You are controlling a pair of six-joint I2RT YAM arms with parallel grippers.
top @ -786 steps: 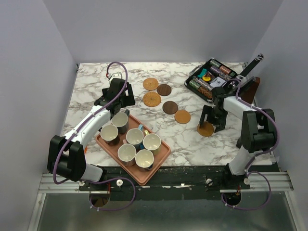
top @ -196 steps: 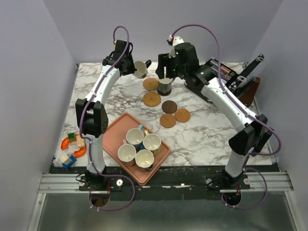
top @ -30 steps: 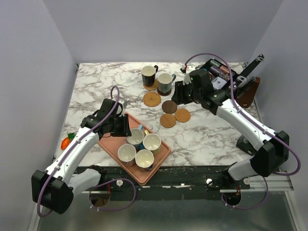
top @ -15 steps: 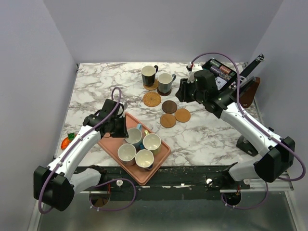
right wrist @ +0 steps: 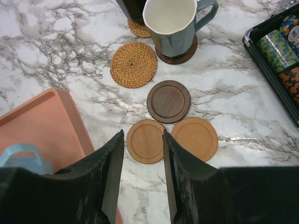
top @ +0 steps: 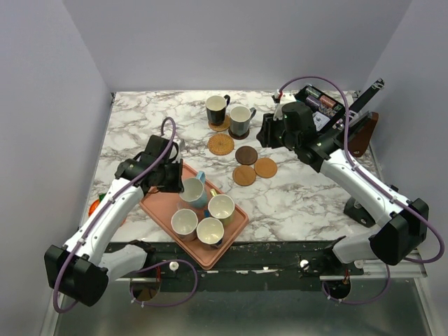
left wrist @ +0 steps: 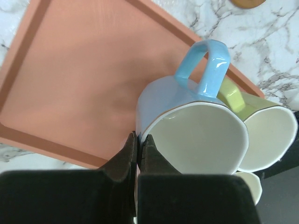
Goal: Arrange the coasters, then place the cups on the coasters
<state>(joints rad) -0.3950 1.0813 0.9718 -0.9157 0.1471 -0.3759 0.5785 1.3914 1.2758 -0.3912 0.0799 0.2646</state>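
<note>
Salmon-pink, the tray [top: 158, 205] lies at 7 o'clock on the marble-patterned worktop [top: 133, 122]. The left gripper [left wrist: 139, 148] is closed on the rim of the light blue cup [left wrist: 187, 126], one finger inside the cream wall and one outside. It holds the cup tilted over the tray, handle pointing away from the wrist; whether the base is clear of the tray floor cannot be told. Just beside that cup, at its 4 o'clock in the top view, stands the yellowish cup [top: 221, 207]. A third cup [top: 185, 222] and a fourth cup [top: 210, 231] stand at the tray's 5 o'clock end, their outsides hidden from above. The right gripper [right wrist: 142, 137] hangs over the middle of the worktop with its jaws apart and nothing between them. Below it lie the first tan coaster [right wrist: 146, 149] and the second tan coaster [right wrist: 194, 138], side by side. The bare dark brown coaster [right wrist: 168, 101] lies close at their 12 o'clock, and the bare woven coaster [right wrist: 133, 64] at its 10 o'clock. At the worktop's 12 o'clock, the grey-green cup [right wrist: 169, 21] stands on a dark coaster [right wrist: 180, 52]. The black cup [top: 216, 110] stands at its 10 o'clock on a woven coaster [top: 219, 127]. A black case [top: 318, 105] of chip stacks sits at 2 o'clock.
</note>
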